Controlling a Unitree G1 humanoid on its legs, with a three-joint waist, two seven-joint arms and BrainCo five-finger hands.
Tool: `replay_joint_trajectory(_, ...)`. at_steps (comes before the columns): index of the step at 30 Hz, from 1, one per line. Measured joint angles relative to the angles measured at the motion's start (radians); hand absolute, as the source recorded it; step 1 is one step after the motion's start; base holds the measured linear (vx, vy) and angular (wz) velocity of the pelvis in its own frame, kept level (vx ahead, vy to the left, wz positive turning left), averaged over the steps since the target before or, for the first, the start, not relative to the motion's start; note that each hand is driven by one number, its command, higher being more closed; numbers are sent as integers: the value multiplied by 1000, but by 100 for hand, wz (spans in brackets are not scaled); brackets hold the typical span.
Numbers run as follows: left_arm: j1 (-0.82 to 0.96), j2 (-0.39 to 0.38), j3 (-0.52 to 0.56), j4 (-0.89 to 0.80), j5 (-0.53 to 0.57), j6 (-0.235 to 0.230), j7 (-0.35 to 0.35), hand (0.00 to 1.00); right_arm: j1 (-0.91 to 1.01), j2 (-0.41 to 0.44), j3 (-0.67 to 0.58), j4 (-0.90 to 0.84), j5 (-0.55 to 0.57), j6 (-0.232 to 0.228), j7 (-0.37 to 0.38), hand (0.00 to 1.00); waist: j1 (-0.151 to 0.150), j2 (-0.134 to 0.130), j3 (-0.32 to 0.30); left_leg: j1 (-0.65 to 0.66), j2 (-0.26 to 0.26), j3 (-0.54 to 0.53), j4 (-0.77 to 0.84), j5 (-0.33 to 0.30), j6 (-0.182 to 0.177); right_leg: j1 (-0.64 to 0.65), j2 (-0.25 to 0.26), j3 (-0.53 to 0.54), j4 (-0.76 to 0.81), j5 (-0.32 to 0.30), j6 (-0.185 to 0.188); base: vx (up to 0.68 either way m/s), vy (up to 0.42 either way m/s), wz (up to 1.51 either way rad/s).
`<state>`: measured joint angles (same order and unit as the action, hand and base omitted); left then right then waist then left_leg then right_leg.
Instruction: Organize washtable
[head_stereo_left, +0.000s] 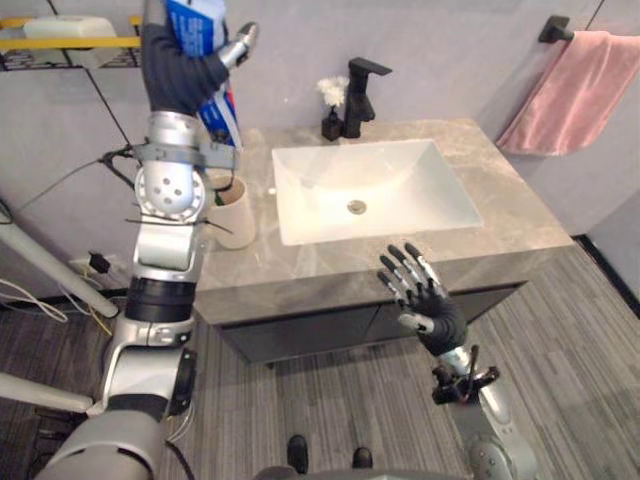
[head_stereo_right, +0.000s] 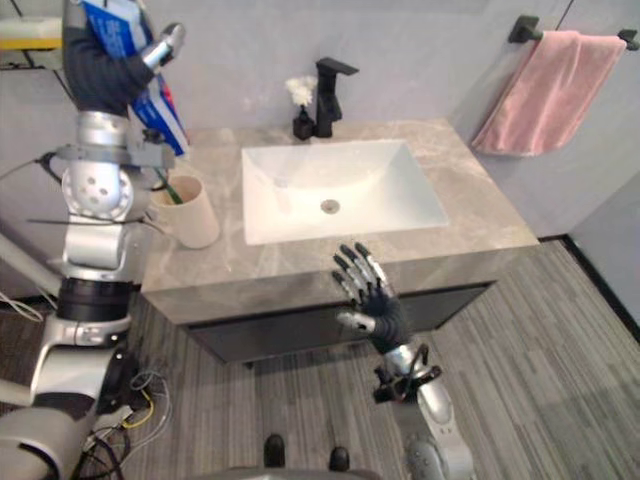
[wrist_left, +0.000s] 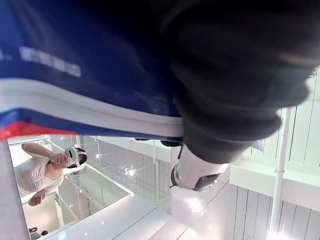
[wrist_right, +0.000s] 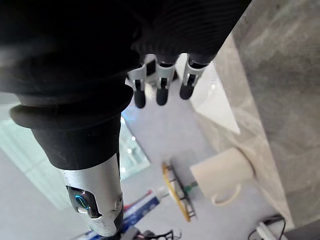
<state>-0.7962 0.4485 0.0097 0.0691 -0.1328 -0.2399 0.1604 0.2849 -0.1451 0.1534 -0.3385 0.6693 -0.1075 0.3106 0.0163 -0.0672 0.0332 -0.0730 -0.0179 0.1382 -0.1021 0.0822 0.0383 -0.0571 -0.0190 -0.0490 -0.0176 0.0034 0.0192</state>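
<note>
Left robot hand (head_stereo_left: 182, 72) is raised high over the bench's (head_stereo_left: 505, 205) left end, fingers wrapped round the blue tube (head_stereo_left: 197, 24), which is well clear of the cream cup (head_stereo_left: 236, 214) by the left edge. Right robot hand (head_stereo_left: 426, 296) hovers before the front edge, fingers spread, empty. The white sink (head_stereo_left: 372, 186) sits mid-bench, with bare stone on its right.

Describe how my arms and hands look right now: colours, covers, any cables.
Both arms are silver-grey with black bands. The left arm has a round, holed joint housing, with thin black cables by a grey bracket. The left hand and right hand wear dark ribbed covers over back and wrist, with silver, dark-tipped fingers. A black cable clump sits below the right wrist.
</note>
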Motion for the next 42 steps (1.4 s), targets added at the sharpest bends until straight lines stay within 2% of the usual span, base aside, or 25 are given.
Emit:
replay_joint_trajectory(6, -12, 0, 1, 26, 1, 3, 16, 100, 15, 1, 2, -1, 1, 0, 0, 0, 0, -21, 13, -3, 0, 0, 0, 0, 0, -2, 0, 0, 0, 0, 0, 0, 0, 0)
replay_joint_trajectory(11, -12, 0, 2, 26, 17, 3, 16, 100, 19, 1, 2, -3, 1, 0, 0, 0, 1, -25, 21, -18, 0, 0, 0, 0, 0, -20, -1, 0, 8, 0, 0, 0, 0, 0)
replay_joint_trajectory(20, -16, 0, 2, 26, 18, 3, 17, 100, 20, 1, 1, -59, 10, 0, -1, 0, 3, -37, 83, -35, 1, 1, 6, 4, 4, -39, 0, 0, 15, 5, -6, 0, 0, 0)
replay_joint_trajectory(30, -41, 0, 4, 61, 18, 5, 22, 100, 33, 0, 0, -83, 32, 0, -1, 0, 6, -40, 138, -39, 2, 3, 5, 3, 5, -44, 0, -3, 14, 19, -5, 0, 0, 0)
replay_joint_trajectory(36, -40, 0, 7, 60, 18, 6, 18, 100, 45, 0, -17, -84, 34, 0, 0, 0, 22, -40, 159, -50, 5, 3, 3, 3, 5, -54, 3, -4, 12, 28, -9, 0, 0, 0)
replay_joint_trajectory(42, 40, -5, 50, 58, 18, 6, 14, 100, 56, 0, -50, -84, 36, 0, 0, 0, 28, -40, 167, -53, 10, -1, 5, 4, 5, -55, 8, -10, 8, 36, -10, 10, 2, 1)
